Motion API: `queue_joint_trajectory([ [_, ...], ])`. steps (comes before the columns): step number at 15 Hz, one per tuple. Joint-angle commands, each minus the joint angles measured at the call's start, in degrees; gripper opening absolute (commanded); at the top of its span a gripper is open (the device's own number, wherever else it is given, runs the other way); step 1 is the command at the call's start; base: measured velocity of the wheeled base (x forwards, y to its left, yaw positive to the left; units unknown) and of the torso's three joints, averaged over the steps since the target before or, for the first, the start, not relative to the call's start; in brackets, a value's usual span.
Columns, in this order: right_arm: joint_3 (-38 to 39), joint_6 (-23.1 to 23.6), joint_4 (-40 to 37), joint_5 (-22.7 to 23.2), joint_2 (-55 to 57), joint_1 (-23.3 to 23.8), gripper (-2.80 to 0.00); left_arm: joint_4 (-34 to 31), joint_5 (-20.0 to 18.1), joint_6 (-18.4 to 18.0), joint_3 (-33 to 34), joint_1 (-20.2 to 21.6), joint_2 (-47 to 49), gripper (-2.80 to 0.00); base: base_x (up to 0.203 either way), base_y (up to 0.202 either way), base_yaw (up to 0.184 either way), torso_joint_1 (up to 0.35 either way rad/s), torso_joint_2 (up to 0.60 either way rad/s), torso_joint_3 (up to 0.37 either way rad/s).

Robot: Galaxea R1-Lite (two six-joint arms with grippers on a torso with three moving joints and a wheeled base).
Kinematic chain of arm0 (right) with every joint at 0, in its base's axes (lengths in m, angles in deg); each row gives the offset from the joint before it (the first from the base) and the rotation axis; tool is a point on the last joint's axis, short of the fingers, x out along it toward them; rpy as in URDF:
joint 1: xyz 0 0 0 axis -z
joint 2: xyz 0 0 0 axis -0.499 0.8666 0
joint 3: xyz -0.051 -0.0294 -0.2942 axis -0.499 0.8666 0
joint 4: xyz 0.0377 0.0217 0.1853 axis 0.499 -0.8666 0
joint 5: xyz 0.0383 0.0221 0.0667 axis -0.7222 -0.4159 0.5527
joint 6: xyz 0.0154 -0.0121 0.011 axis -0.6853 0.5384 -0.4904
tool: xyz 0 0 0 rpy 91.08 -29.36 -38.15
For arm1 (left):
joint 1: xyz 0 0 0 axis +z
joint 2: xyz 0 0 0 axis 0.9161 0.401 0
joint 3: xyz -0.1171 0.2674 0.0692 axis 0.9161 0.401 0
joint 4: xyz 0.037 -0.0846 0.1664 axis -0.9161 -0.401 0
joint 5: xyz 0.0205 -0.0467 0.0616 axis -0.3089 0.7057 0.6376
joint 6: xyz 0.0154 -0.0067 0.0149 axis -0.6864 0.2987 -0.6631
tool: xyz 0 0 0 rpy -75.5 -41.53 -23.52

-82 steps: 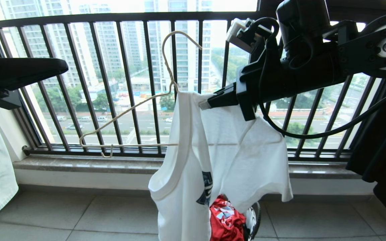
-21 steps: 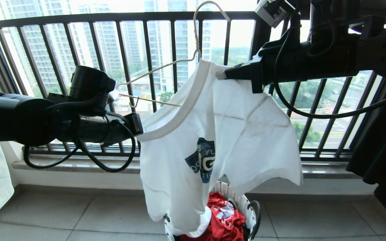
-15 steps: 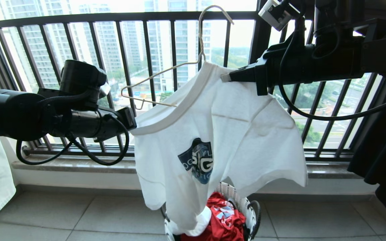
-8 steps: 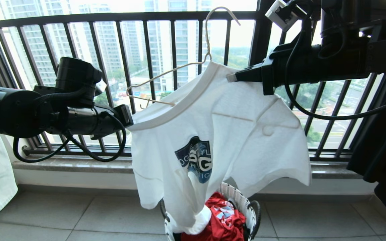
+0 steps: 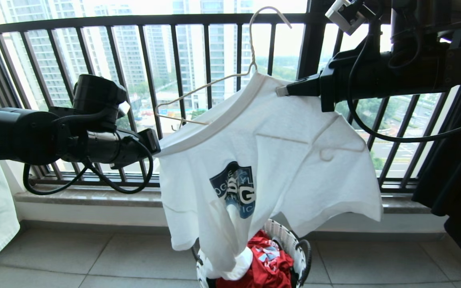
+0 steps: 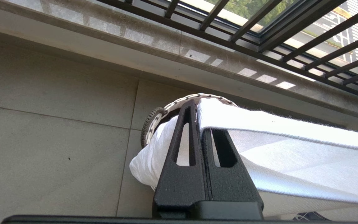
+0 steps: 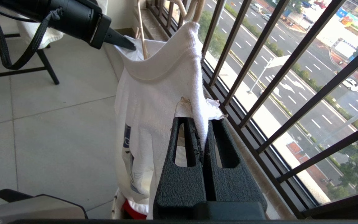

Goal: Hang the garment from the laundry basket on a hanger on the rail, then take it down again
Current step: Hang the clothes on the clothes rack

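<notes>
Stage of the task: T-shirt lifted out and partly threaded on the hanger, not yet on the rail. Leftmost, the left gripper (image 5: 155, 142) has its jaws closed on the ribbed collar of the T-shirt (image 5: 278, 160); in the left wrist view the collar band leaves the fingertips (image 6: 197, 107) to one side while loose cloth bulges out on the other, with the basket (image 6: 149, 124) showing beyond the tips. Next, between the two sets of jaws, the hanger (image 5: 198, 90) has one bare wire arm reaching toward the left gripper, above the collar line and apart from those jaws; its other arm is under the cloth, and its hook rises free beside the right gripper, catching on nothing visible. The collar is stretched in a slanting line from the left jaws up to the right ones. At right, the right gripper (image 5: 280, 90) has its jaws closed on the shirt at the shoulder by the hanger's neck; the right wrist view shows cloth pinched between the fingertips (image 7: 194, 124). Whether wire is held there too cannot be told. Below both grippers, the shirt's hem hangs into the basket. The rail is in no view. Judged remaining: draw the collar over the bare arm, hook the hanger on the rail, then take the shirt down.
</notes>
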Motion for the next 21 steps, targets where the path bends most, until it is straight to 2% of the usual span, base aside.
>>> queue_joint_trajectory([
  [1,-0.04,0.10,-0.04,0.18,-0.19,-0.04,-2.80,0.00,0.07,0.19,-0.09,0.04,1.15,-2.80,0.000,0.000,0.000,0.000,0.00,0.000],
  [7,-0.13,0.10,-0.04,1.23,-0.72,-0.48,-2.80,0.15,-0.36,0.28,0.16,-0.81,2.76,-2.80,0.000,0.000,0.000,0.000,0.00,0.000],
  [10,-0.13,0.02,0.00,1.23,-0.63,-1.48,-2.80,0.17,-0.36,0.45,1.39,-3.31,1.81,-2.80,0.000,0.000,0.000,0.000,0.00,0.000],
  [13,-0.06,-0.07,0.05,1.32,-0.45,-1.87,-2.80,0.17,-0.37,0.46,1.74,-4.09,1.03,-2.80,0.000,0.000,0.000,0.000,0.00,0.000],
  [21,-0.13,-0.07,-0.04,1.41,-1.16,-2.15,-2.80,6.27,0.25,0.46,2.74,-2.53,2.47,-2.80,0.000,0.000,0.000,0.000,0.00,0.000],
])
